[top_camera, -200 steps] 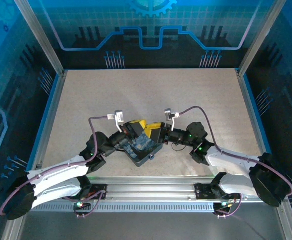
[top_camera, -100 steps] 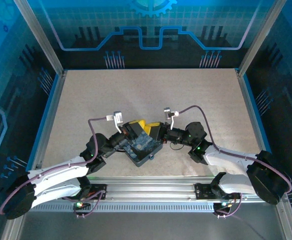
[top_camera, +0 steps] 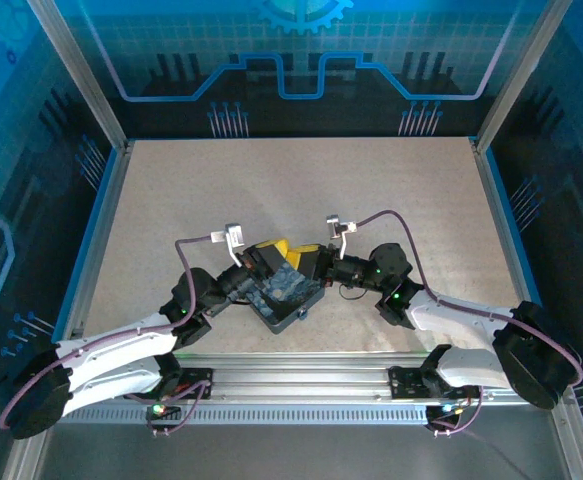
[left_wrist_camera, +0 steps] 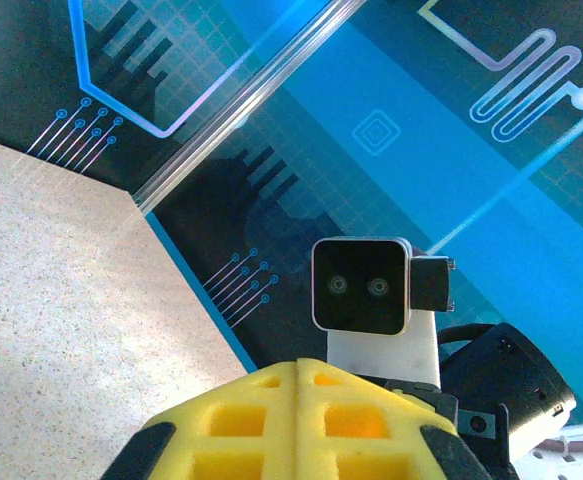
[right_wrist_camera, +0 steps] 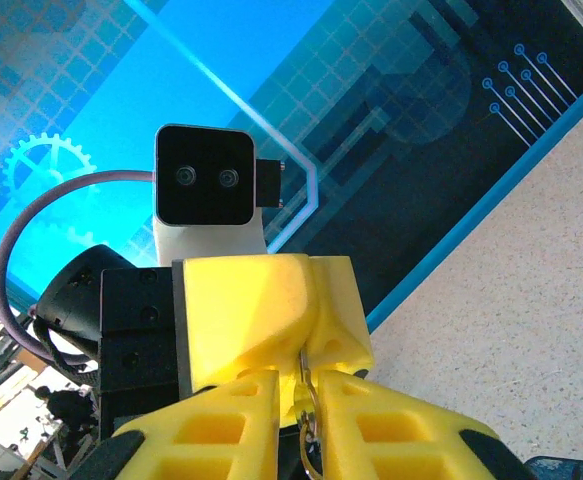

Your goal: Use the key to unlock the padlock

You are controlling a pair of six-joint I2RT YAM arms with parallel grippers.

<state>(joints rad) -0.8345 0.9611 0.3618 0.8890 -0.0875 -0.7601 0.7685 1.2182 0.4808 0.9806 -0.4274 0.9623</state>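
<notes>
Logged at the near edge of the table (top_camera: 271,190): left arm (top_camera: 121,350) and right arm (top_camera: 461,320), both reaching inward and meeting over the middle of the near half. Found between them a dark-blue rectangular tin (top_camera: 289,292) with a swirling painted lid, lying skewed, one corner toward the bases. Noted at its near right edge a tiny bluish speck, read as the padlock (top_camera: 302,314); too small to confirm shackle or keyhole. Seen just beyond, over the tin's far corner: left gripper (top_camera: 274,249) and right gripper (top_camera: 309,258), yellow tips facing and nearly touching. From the left wrist: left fingers (left_wrist_camera: 261,395) pressed together along one seam; cannot tell whether anything is held between them. From the right wrist: right fingers (right_wrist_camera: 391,430) closed to a narrow slit, still closing around a thin metal piece with a small ring — taken as the key (right_wrist_camera: 308,425) — running up toward the left fingertips opposite. Farther out: speckled tabletop, then the blue patterned back panel (top_camera: 301,60).
</notes>
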